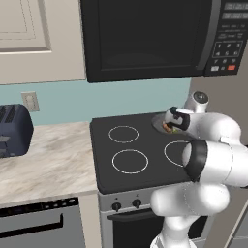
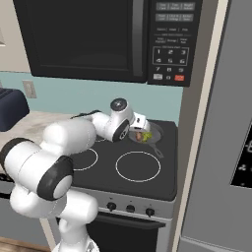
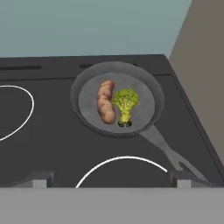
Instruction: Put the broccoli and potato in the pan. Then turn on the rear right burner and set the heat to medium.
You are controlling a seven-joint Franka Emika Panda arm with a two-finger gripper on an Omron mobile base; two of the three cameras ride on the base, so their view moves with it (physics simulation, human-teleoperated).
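Note:
The pan (image 3: 155, 94), round, dark grey and shallow, sits on the rear right burner with its long handle (image 3: 164, 146) pointing toward the stove front. Inside it lie the orange-brown potato (image 3: 106, 102) and, touching its right side, the yellow-green broccoli (image 3: 126, 103). My gripper (image 3: 111, 179) hovers above and in front of the pan, open wide, with nothing between its fingertips (image 3: 41, 177). From the base views, the gripper (image 1: 170, 124) (image 2: 139, 129) hangs over the pan (image 1: 158, 121) (image 2: 156, 132), where the broccoli (image 2: 146, 135) and potato (image 2: 140, 135) show as small specks.
The black cooktop (image 1: 140, 164) has white burner rings. Stove knobs (image 2: 130, 208) line the front panel. A microwave (image 1: 155, 34) hangs overhead. A dark toaster (image 1: 12, 131) stands on the marble counter at left. A tall grey refrigerator (image 2: 216, 147) borders the stove's right side.

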